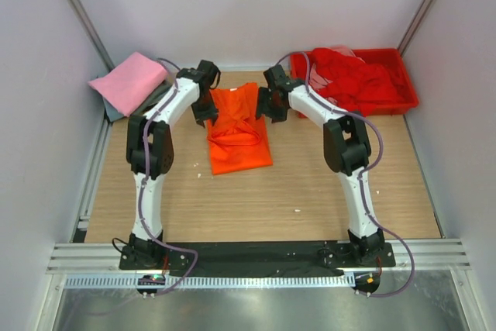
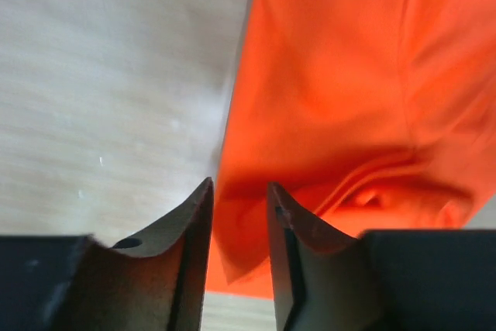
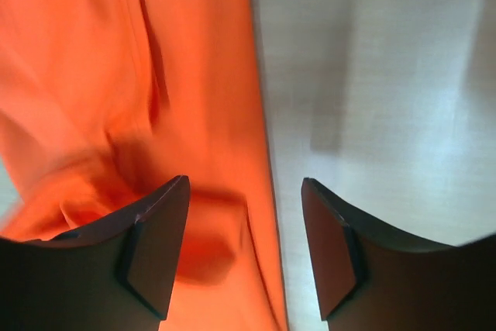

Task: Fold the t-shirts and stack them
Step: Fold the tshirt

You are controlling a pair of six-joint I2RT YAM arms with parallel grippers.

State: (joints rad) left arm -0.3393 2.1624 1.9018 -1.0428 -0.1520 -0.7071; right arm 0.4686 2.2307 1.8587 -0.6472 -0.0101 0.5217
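Top external view: an orange t-shirt point(image 1: 236, 133) lies partly folded, a long strip with bunched folds across its middle, on the wooden bench point(image 1: 310, 184) between my two arms; the left arm point(image 1: 159, 125) reaches to the shirt's left edge and the right arm point(image 1: 341, 141) to its right edge, both near the far end of the cloth.

Left wrist view: the left jaws are only slightly parted, straddling the shirt's edge, with orange cloth showing in the narrow gap and nothing visibly clamped.

Right wrist view: the right jaws are released and spread wide; one finger is over the orange cloth, the other over bare bench, with the shirt's edge between them.

At the far left corner a folded pink t-shirt point(image 1: 130, 81) rests on a grey t-shirt point(image 1: 112, 110), well apart from the orange one; at the far right a red tray point(image 1: 407, 87) holds a loose heap of red t-shirts point(image 1: 360, 79), close behind the right arm's wrist.

Purple cables point(image 1: 380, 153) trail along both arms; a small pale fleck point(image 1: 297, 210) lies on the bench nearer me.
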